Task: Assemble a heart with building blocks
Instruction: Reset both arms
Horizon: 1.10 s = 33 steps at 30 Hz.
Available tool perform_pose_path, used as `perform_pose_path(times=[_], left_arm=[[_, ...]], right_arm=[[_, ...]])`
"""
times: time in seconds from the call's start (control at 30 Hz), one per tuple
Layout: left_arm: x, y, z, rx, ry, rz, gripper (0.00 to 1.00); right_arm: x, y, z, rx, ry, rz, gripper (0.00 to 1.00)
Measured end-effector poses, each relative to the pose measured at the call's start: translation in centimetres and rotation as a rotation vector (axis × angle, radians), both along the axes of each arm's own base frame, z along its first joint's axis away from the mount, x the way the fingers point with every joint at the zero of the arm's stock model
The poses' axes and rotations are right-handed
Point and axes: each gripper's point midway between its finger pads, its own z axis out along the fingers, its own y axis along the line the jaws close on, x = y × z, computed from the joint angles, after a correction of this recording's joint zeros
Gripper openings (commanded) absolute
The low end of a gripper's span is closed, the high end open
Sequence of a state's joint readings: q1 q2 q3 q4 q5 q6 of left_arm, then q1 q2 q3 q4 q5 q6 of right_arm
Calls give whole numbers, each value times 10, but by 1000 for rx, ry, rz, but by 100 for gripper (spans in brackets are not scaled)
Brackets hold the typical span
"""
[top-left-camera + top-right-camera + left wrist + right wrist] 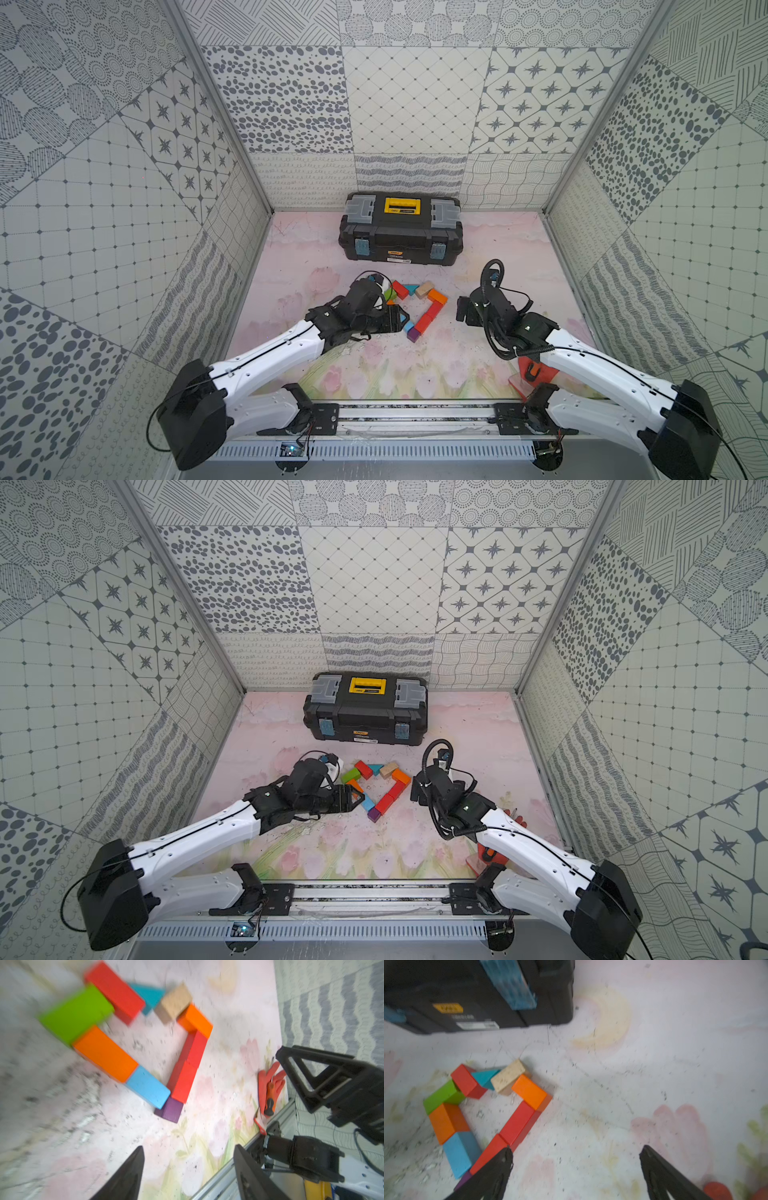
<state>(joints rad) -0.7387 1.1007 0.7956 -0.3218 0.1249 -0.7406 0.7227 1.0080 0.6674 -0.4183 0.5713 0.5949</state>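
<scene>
The building blocks lie end to end as a hollow heart (pixel 419 309) (pixel 380 789) mid-table. A purple cube (pixel 170 1109) sits at its point and a teal triangle (pixel 149 996) at its notch. A red brick, a green brick (pixel 76 1012), an orange brick (pixel 106 1053) and a light blue brick (pixel 148 1088) form one side. A plain-wood brick (pixel 508 1077), an orange brick (pixel 529 1092) and two red bricks (pixel 517 1122) form the other. My left gripper (pixel 400 321) (pixel 188 1147) hovers open and empty over the heart's left side. My right gripper (pixel 463 309) (pixel 576 1148) stands open and empty just right of the heart.
A large black toolbox (pixel 401 232) stands behind the heart against the back wall. A red-orange glove (pixel 536 372) with a screwdriver (pixel 270 1101) on it lies at the front right under my right arm. Patterned walls close in three sides, and a metal rail (pixel 415 411) runs along the front.
</scene>
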Motion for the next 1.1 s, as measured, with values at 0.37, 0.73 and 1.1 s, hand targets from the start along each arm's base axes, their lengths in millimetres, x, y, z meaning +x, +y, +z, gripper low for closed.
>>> perform_pose_path(times=[0.37, 0.73, 1.1], left_arm=[[121, 194, -25, 542, -235, 570, 91], [118, 290, -115, 751, -177, 684, 99], [133, 278, -133, 695, -345, 582, 99]], right_arm=[[56, -159, -27, -375, -90, -478, 98], [61, -192, -61, -211, -125, -357, 98], [113, -112, -86, -59, -200, 11, 98]])
